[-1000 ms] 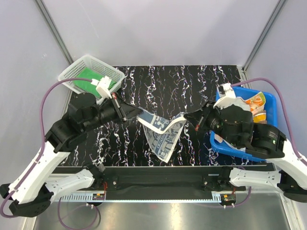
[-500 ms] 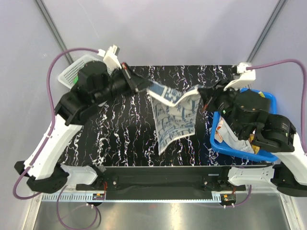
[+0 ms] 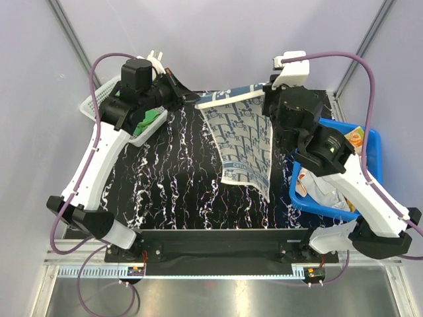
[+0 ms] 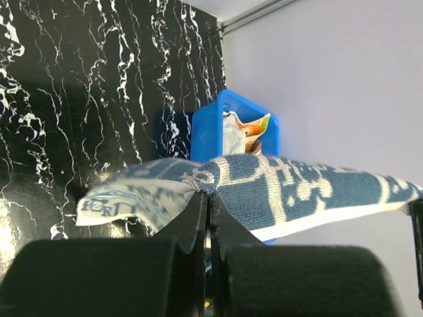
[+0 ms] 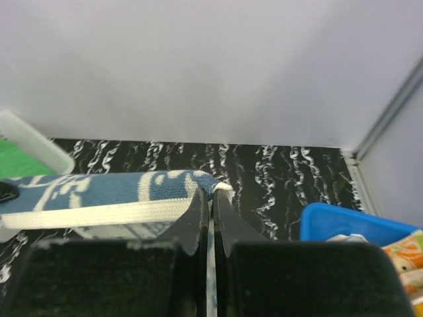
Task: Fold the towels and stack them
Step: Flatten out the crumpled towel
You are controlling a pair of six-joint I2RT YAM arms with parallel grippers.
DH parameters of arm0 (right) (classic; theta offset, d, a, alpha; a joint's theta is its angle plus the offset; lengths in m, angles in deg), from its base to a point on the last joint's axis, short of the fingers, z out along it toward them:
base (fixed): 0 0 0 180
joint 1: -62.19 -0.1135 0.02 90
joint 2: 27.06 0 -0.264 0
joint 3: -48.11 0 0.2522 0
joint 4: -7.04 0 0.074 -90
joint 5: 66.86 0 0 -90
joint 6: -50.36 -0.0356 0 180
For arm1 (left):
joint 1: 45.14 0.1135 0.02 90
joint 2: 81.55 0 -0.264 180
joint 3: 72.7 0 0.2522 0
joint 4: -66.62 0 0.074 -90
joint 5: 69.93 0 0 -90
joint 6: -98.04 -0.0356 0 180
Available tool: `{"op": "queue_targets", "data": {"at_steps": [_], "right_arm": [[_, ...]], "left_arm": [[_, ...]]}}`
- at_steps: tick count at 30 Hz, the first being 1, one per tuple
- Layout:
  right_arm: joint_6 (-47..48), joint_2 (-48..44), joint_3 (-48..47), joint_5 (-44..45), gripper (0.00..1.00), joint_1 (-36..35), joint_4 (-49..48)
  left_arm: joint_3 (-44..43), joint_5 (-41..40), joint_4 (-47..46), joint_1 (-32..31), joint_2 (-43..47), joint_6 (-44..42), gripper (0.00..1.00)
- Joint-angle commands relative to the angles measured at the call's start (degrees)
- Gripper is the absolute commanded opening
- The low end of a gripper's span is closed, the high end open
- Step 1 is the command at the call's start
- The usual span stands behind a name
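Note:
A navy towel (image 3: 241,135) with a pale pattern hangs over the black marbled table (image 3: 165,178), its top edge stretched between my two grippers. My left gripper (image 3: 192,100) is shut on the towel's left corner (image 4: 198,183). My right gripper (image 3: 268,90) is shut on its right corner (image 5: 221,187). The lower part drapes down toward the table's front. A green towel (image 3: 154,118) lies in the white mesh basket (image 3: 92,105) at the back left. An orange printed towel (image 3: 354,139) and other cloth (image 3: 320,188) sit in the blue tub (image 3: 373,142) on the right.
The basket (image 5: 36,150) sits under my left arm, at the table's back left corner. The blue tub (image 4: 211,132) takes up the table's right edge, beneath my right arm. Pale walls and metal frame posts (image 3: 360,53) close in the back and sides.
The right arm has risen and both arms have swung toward the back of the table. The navy towel has been pulled wider between the grippers.

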Motion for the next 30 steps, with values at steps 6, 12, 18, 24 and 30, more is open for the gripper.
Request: {"op": "queue_targets", "data": {"at_steps": [6,12,18,24,30], "right_arm": [[-16.0,-8.68,0.74,-18.41,0.0,0.76,17.1],[-22.94,-22.56,17.0,-27.21,0.0,0.76,15.44],[-28.75,-30.41,22.11,-37.76,0.0,0.76,15.61],[-30.34,-30.08,18.43,-36.19,0.0,0.76,16.31],[-22.62,-18.94,9.29,-15.85,0.0,0.76,19.04]], "left_arm": [[4.27,2.55,-1.48,-3.4,10.99,-1.92,0.0],[14.29,-4.83,-2.79,-11.75,20.75,1.32,0.0],[18.52,-12.38,-2.45,-21.85,25.24,4.76,0.0],[14.04,-20.04,2.11,-26.61,24.46,3.44,0.0],[0.53,-29.35,9.23,-25.91,16.38,-2.97,0.0]]}}
